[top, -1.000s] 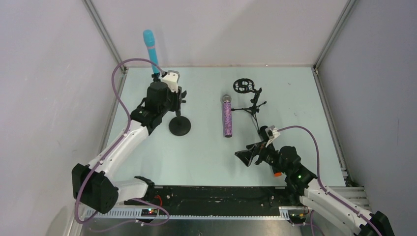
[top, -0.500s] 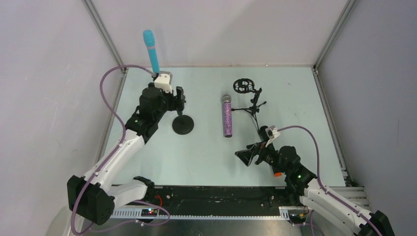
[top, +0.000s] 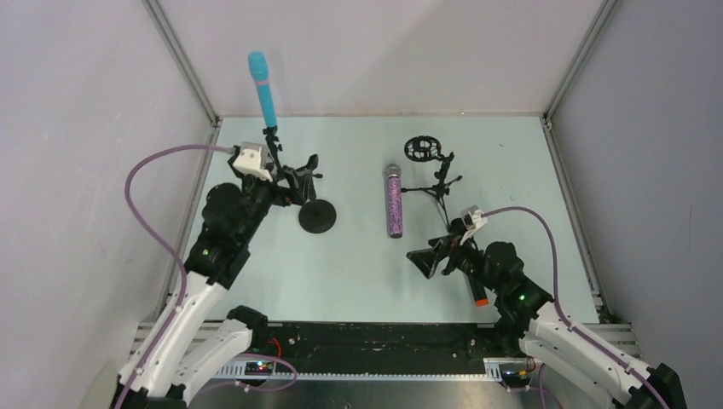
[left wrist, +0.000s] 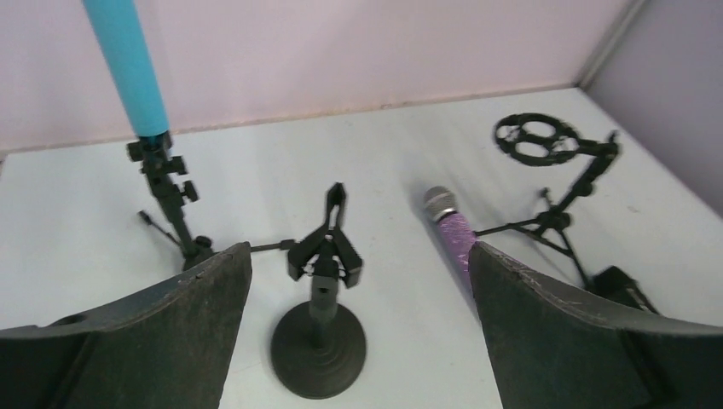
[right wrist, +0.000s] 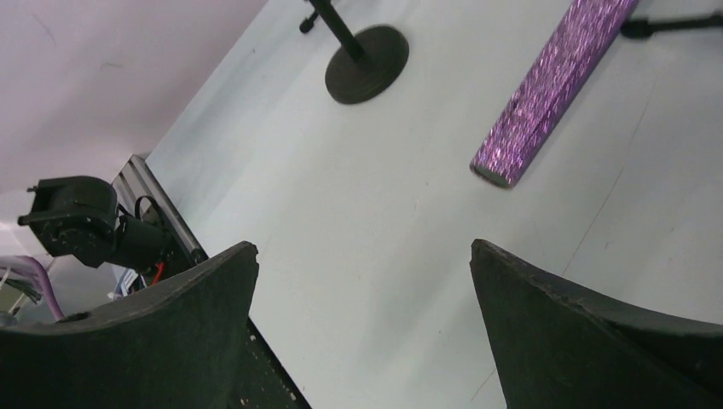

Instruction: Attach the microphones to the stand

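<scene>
The light blue microphone (top: 263,85) stands upright in its small tripod holder (left wrist: 166,187) at the upper left of the top view, so 1 of 3 looks done. The left gripper (top: 298,173) hangs just below it, fingers spread wide and holding nothing.

The purple glitter microphone (top: 393,203) lies flat at mid-frame. Its long axis runs nearly top to bottom and its silver mesh head points to the top. It sits between 2 empty holders: the round-base clip stand (top: 317,217) to its left and the tripod stand with the ring mount (top: 424,149) to its right.

The right gripper (top: 424,262), also wide and empty, sits just lower right of the microphone's tail. It is probably the nearer arm and would need to close across the barrel.

The black microphone with the orange end (top: 477,294) lies at the lower right, partly hidden by the right arm.
</scene>
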Robot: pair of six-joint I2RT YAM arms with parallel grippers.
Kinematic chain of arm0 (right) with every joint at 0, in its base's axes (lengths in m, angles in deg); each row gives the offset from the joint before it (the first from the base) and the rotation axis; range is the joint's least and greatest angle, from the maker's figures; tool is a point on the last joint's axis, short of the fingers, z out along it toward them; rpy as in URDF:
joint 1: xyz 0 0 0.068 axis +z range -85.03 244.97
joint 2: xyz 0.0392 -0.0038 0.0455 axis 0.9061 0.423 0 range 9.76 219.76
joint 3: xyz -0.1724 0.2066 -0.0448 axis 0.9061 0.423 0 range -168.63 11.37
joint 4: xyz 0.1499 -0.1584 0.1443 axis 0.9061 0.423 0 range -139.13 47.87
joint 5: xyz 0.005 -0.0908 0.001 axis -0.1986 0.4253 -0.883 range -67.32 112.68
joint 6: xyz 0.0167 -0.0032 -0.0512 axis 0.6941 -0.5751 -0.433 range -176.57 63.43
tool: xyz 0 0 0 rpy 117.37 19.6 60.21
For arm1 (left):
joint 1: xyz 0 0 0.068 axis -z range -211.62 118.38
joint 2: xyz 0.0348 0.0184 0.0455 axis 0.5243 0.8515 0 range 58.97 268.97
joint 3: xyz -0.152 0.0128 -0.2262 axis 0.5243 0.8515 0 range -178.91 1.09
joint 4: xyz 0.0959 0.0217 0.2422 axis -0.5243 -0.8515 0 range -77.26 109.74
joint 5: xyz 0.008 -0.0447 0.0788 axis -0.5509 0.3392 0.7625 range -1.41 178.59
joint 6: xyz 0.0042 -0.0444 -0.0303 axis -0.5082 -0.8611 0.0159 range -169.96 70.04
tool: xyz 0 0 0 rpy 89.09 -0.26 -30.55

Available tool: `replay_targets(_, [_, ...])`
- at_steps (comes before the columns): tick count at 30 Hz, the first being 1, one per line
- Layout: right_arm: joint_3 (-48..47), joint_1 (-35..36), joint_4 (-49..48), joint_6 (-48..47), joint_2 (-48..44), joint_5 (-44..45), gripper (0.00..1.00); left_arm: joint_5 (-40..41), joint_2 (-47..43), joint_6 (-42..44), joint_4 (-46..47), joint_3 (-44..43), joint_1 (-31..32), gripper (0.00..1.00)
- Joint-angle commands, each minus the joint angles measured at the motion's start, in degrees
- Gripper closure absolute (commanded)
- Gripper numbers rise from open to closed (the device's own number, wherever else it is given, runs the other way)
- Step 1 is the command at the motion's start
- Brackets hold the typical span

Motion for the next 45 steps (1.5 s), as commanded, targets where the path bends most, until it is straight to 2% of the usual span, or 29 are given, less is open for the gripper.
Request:
replay_targets(1, [-7.40, -0.88, 1.54, -5.72, 0.27, 2.07, 0.02, -8.38, -4.98, -3.77, 1.76, 2.29, -0.28, 0.00])
replay_targets(4, [-12.17, -1.67, 2.40, -7.94, 1.30, 2.46, 0.04, -14.51, -7.00, -6.33, 1.75, 5.64, -0.23, 0.00])
replay_targets(8, [-20.03, -3.05, 6.34, -12.36, 4.80, 2.75, 0.05, -18.72, -9.20, -11.47, 1.73, 10.97, -0.22, 0.00])
replay_targets(12, [-27.57, -7.20, 10.64, -15.69, 9.79, 0.47, 0.05, -21.76, -11.40, -15.70, 1.85, 16.76, -0.22, 0.00])
replay_targets(17, [-36.75, -14.87, 17.04, -13.84, 16.59, -4.86, 0.01, -24.09, -15.61, -19.16, 2.63, 24.30, -0.22, 0.00])
replay_targets(21, [-40.01, -21.21, 17.46, -12.90, 20.38, -9.29, 0.00, -24.86, -19.26, -20.46, 3.22, 28.47, -0.22, 0.00])
replay_targets(26, [-41.60, -26.37, 17.29, -14.21, 24.59, -8.51, 0.00, -28.60, -21.47, -21.90, 4.97, 32.93, -0.12, 0.00])
replay_targets(34, [-43.10, -29.26, 18.32, -19.25, 35.81, -11.44, 0.01, -30.60, -20.60, -23.32, 6.11, 30.60, -0.02, 0.00])
replay_targets(40, [-43.82, -29.29, 13.87, -18.67, 45.16, -10.82, 0.01, -34.27, -18.80, -18.75, -8.10, 19.23, 0.02, 0.00])
replay_targets(45, [-45.68, -29.27, 8.63, -17.85, 51.08, -9.21, 0.03, -38.21, -19.73, -13.44, -11.43, 15.35, -0.05, 0.00])
